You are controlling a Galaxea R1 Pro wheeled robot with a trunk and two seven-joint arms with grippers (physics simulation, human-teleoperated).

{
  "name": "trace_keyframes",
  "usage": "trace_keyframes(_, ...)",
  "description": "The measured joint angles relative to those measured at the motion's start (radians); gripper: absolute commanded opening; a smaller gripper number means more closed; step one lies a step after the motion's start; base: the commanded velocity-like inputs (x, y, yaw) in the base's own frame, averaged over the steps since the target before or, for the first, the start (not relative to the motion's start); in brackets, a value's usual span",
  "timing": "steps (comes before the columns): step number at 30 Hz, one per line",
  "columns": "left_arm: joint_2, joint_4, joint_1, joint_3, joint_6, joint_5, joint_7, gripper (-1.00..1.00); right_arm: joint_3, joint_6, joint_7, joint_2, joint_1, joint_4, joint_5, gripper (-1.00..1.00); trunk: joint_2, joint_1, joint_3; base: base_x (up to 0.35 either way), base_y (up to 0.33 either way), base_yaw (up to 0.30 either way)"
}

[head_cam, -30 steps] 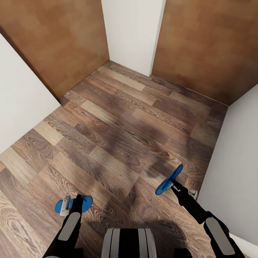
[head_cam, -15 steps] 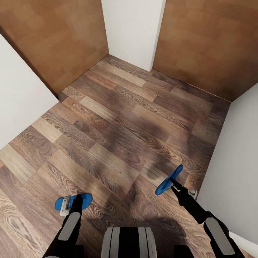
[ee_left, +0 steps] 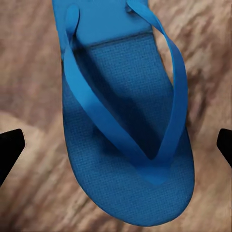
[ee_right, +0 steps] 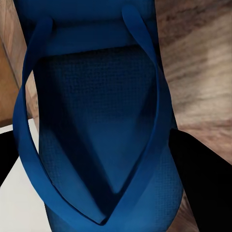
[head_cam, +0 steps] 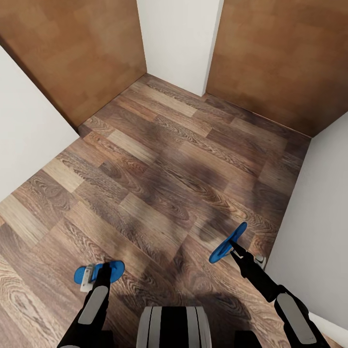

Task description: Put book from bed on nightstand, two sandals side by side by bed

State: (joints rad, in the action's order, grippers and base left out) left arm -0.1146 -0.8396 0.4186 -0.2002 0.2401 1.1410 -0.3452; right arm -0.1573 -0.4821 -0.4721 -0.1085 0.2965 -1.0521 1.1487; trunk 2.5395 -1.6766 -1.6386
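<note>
A: Where are the sandals? We make out one in the right arm and one below the left. The left tool (head_cam: 96, 274) is open over a blue sandal (head_cam: 99, 273) on the wood-plank floor (head_cam: 159, 179), lying roughly flat with its length running across our front.

B: And the right tool (head_cam: 235, 247) has the second sandal (head_cam: 228, 242), tilted up on edge so that we catch it nearly side-on from the head view.

A: From the left wrist, the first sandal (ee_left: 125, 121) lies strap side toward the camera, with the black fingertips (ee_left: 9, 147) showing at either side of it. We read that tool as open over the sandal, jaws clear of its edges.

B: From the right wrist, the other one (ee_right: 96, 125) looks darker, in shade, straps meeting in a V toward the toe. The dark fingers (ee_right: 203, 179) sit close against its sides, so we call that tool clamped on it.

A: Around us we have two brown wooden doors (head_cam: 72, 53) ahead, with a white wall (head_cam: 176, 43) corner between them, and white walls on both sides.
</note>
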Motion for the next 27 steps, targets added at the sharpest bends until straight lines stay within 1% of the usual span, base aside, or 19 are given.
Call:
trace_keyframes(1,0.000,-0.001,0.000,0.000,0.000,0.000,-0.005,1.00,0.000,0.000,0.000,0.000,0.000,0.000,0.000,-1.00,0.000,0.000,0.000,0.000,0.000,0.000)
trace_keyframes(3,-0.001,-0.027,0.000,0.000,0.000,-0.001,-0.039,1.00,0.000,0.001,0.000,0.001,0.000,0.000,0.000,-1.00,0.000,0.000,0.000,0.000,0.000,0.000)
trace_keyframes(8,-0.001,-0.144,0.000,0.000,-0.003,0.000,-0.178,1.00,0.001,0.001,0.000,0.001,0.000,0.000,0.000,-1.00,0.000,0.000,0.000,0.000,0.000,0.000)
trace_keyframes(11,-0.001,-0.183,0.000,0.000,-0.005,0.000,-0.215,1.00,0.001,0.002,0.000,0.001,0.000,0.001,0.000,-1.00,0.000,0.000,0.000,0.000,0.000,0.000)
trace_keyframes(16,-0.001,-0.199,0.000,0.001,-0.007,0.000,-0.230,1.00,0.001,0.003,0.000,0.001,-0.001,0.001,0.000,-1.00,0.000,0.000,0.000,0.000,0.000,0.000)
trace_keyframes(27,0.000,-0.194,0.000,0.000,-0.001,0.002,-0.222,1.00,0.001,0.003,0.000,0.001,0.000,0.001,0.000,-1.00,0.000,0.000,0.000,0.000,0.000,0.000)
